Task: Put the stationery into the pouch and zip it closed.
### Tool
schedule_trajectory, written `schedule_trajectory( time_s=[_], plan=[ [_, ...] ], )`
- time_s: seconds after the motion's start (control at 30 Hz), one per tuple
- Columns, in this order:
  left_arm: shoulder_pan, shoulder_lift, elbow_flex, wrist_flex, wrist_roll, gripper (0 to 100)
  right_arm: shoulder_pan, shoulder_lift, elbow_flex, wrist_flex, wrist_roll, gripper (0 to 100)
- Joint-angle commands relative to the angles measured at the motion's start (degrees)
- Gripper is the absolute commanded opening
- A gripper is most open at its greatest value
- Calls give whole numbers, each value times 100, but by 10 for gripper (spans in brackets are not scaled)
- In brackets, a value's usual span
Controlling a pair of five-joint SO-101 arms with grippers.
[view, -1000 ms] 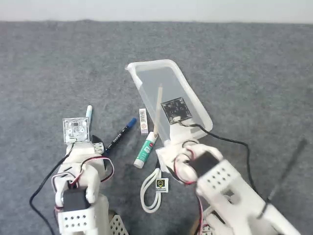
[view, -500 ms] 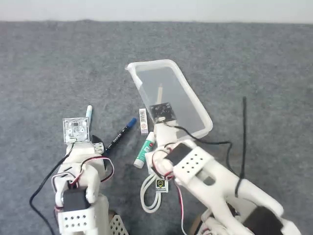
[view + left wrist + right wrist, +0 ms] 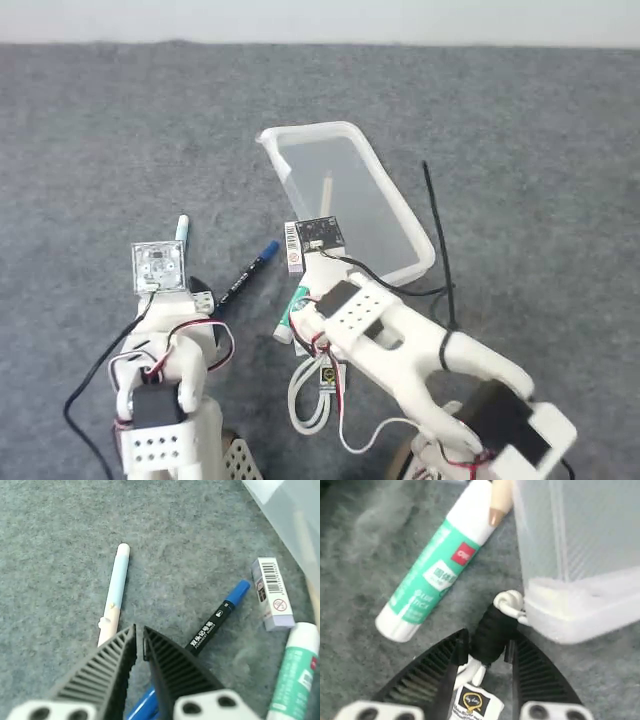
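The translucent pouch (image 3: 350,195) lies open in the middle of the grey mat with a pencil (image 3: 326,190) inside it. Beside it lie a white eraser (image 3: 293,247), a green glue stick (image 3: 292,312), a blue marker (image 3: 246,272) and a pale blue pen (image 3: 182,228). My right gripper (image 3: 487,635) is at the pouch's near end, part open around the black pull (image 3: 492,632) of the white strap (image 3: 312,395); the glue stick (image 3: 435,575) lies just beside it. My left gripper (image 3: 140,629) is shut and holds nothing, hovering between the pen (image 3: 116,587) and the marker (image 3: 215,622).
The left arm (image 3: 160,390) stands at the near left and the right arm (image 3: 400,345) stretches across the near middle. A black cable (image 3: 440,250) arcs over the pouch's right side. The mat's far edge is bare.
The right arm has swung to the left, and its wrist has come down at the pouch's near end, beside the glue stick. The left arm and the stationery have stayed put.
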Motion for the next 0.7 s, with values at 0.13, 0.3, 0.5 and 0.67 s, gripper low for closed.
schedule_trajectory(
  time_s=[0.13,0.3,0.5,0.67],
  plan=[
    [-9,-105,-75,-167,-79,27,409,145,-440,-40,-44,106],
    [-9,-105,-75,-158,-79,27,453,127,-484,48,220,19],
    [-9,-105,-75,-141,-79,27,444,-365,-545,716,334,6],
    [-9,-105,-154,53,-79,34,444,-1393,-527,1323,835,6]
  ],
)
